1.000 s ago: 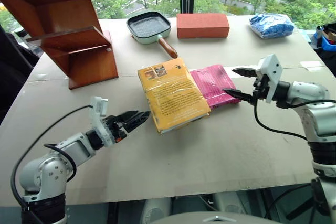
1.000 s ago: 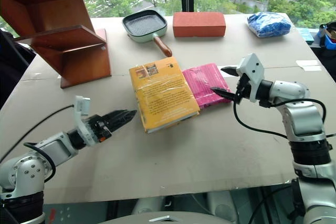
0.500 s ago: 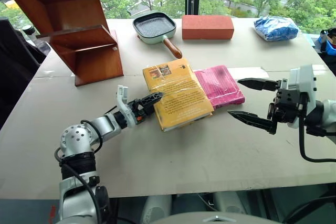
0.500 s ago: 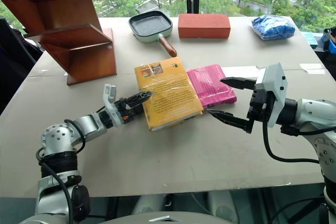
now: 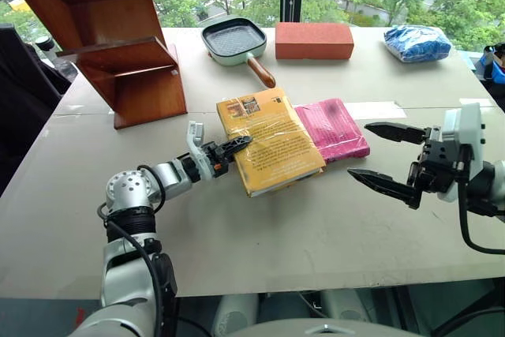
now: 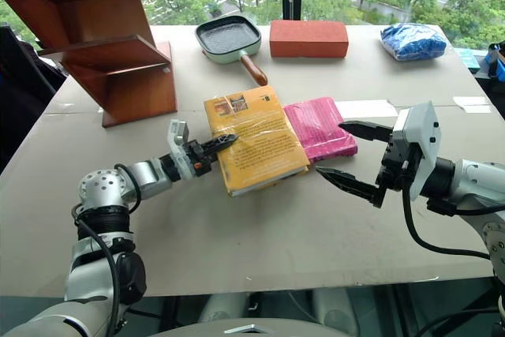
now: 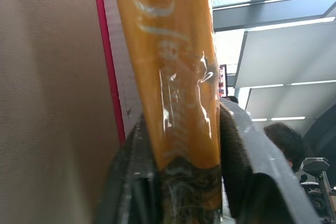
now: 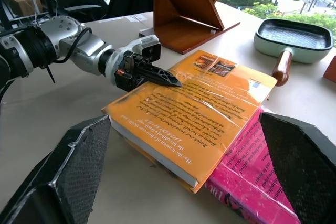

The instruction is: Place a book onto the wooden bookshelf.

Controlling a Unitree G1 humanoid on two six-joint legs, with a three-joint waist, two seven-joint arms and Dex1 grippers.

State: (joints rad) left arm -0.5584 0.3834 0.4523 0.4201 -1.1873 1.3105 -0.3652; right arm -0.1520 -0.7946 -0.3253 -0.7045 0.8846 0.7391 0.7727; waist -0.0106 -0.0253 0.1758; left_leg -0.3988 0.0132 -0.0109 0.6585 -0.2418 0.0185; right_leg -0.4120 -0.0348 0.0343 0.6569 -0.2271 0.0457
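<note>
Nothing properly legible. The book (image 8: 199,114) has a block of dark printed text across its yellow-orange cover under the glossy wrap, plus small pictures at the far corner; lines are visible as lines, but no word resolves in either eye view or the right wrist view. Left wrist view shows its spine close up with pale lettering running along it, warped by the wrap's glare, not readable either. No brand marks, numbers or labels to make out on the pink book (image 5: 331,128), the pan (image 5: 235,40), the brick block (image 5: 314,39), the blue bag (image 5: 417,41) or the wooden bookshelf (image 5: 118,45).
</note>
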